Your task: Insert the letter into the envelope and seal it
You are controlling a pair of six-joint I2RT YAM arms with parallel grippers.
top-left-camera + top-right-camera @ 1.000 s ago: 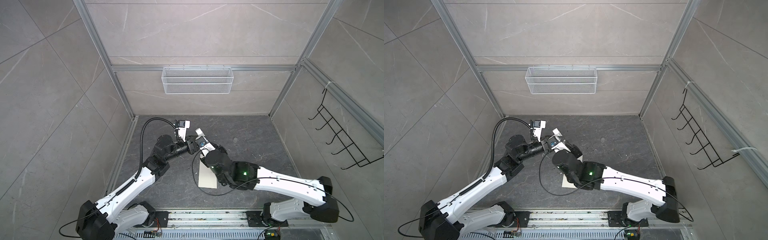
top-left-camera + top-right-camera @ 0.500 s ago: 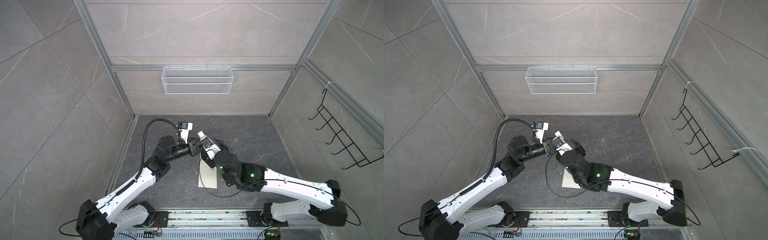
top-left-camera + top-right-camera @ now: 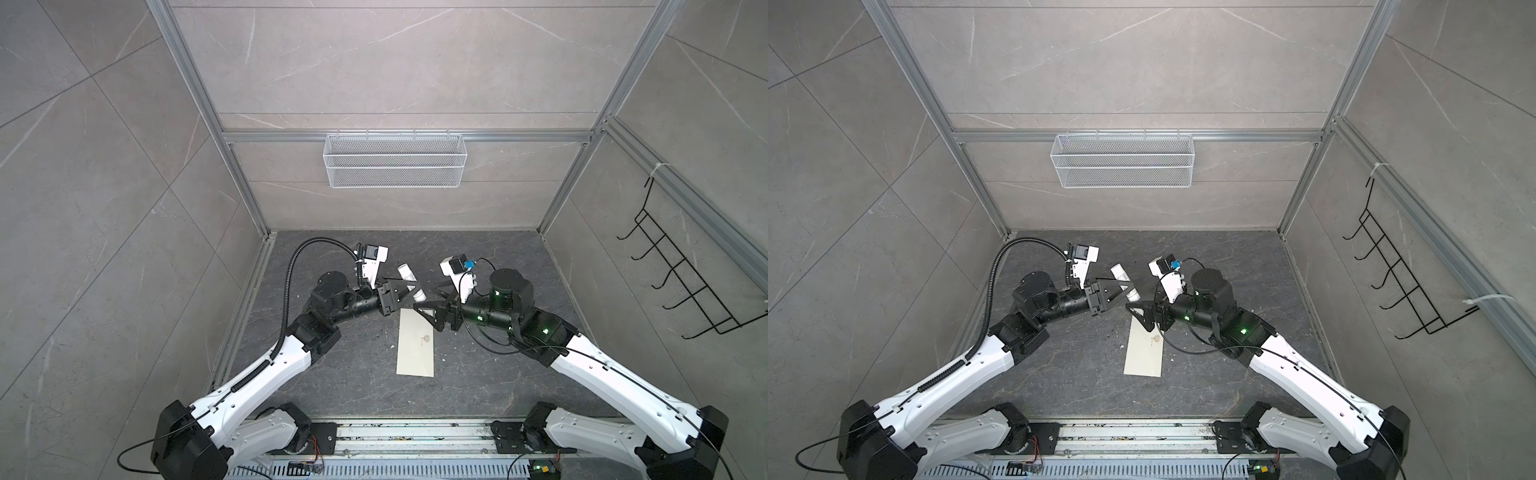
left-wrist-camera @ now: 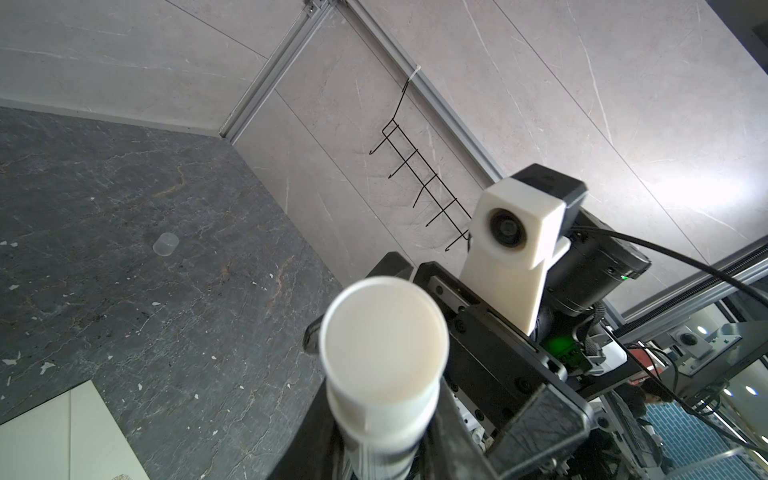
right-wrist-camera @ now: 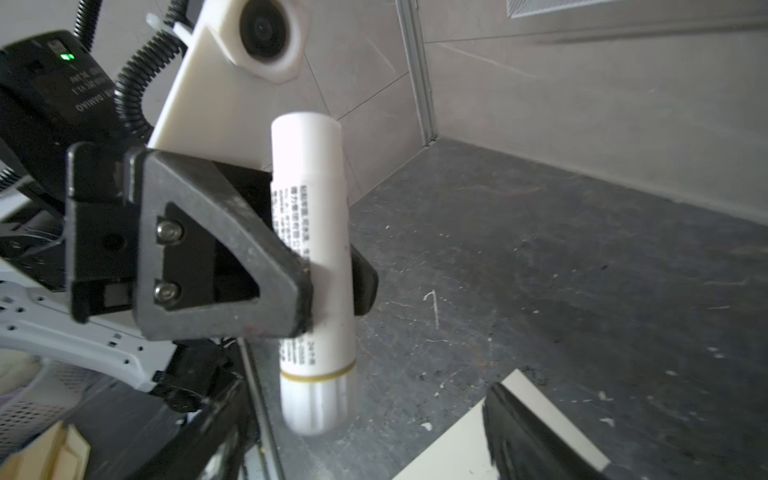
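The envelope point(image 3: 415, 353) lies on the table point(image 3: 478, 386), the glue stick point(image 3: 405, 272) is held in the left jaws.

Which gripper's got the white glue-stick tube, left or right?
The left gripper: its jaws clamp the white glue-stick tube mid-body. The right gripper is open and empty, over the far end of the cream-white paper envelope.

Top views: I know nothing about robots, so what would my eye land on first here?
First, the white glue-stick tube, pinched in the left jaws and held off the dark floor in the middle of the scene. Next, the long cream envelope lying flat on that floor, with the right jaws open and empty over its far end.
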